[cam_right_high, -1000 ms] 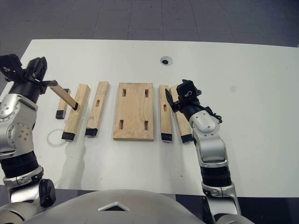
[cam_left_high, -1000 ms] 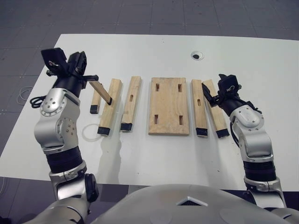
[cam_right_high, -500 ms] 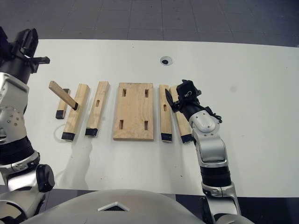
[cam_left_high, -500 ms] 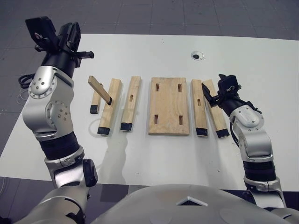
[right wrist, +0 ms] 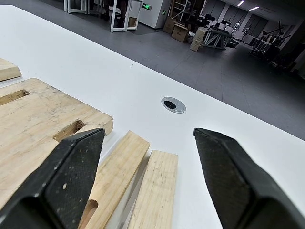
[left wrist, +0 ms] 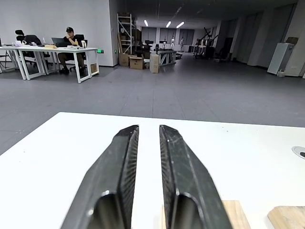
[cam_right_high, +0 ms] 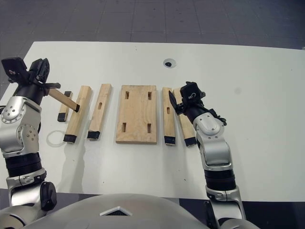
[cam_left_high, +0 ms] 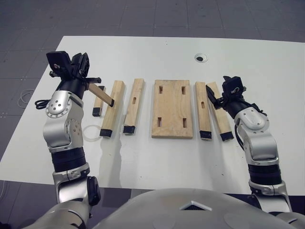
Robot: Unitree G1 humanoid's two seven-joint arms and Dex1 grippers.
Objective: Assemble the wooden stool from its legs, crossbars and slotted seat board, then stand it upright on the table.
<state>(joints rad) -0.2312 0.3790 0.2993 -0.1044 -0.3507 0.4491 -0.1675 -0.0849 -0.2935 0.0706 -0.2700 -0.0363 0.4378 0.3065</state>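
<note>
Currently: seat board (cam_left_high: 172, 109) lies flat mid-frame on the table (cam_left_high: 267, 67), with legs on either side. Left of it, a short crossbar (cam_left_high: 102, 94) leans tilted on a leg (cam_left_high: 109, 119). Left jaws are nearly together by the crossbar's upper end. Right jaws are wide apart over the right-hand legs (cam_left_high: 204, 112).

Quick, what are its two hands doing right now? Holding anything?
Left tool: fingers almost shut, nothing between them.
Right tool: open wide, holding nothing.

Left arm (cam_left_high: 61, 128) and right arm (cam_left_high: 255, 138): silver rounded shells, black joint bands, black tapered jaws; black cable (cam_left_high: 40, 102) by the left arm's elbow.
</note>
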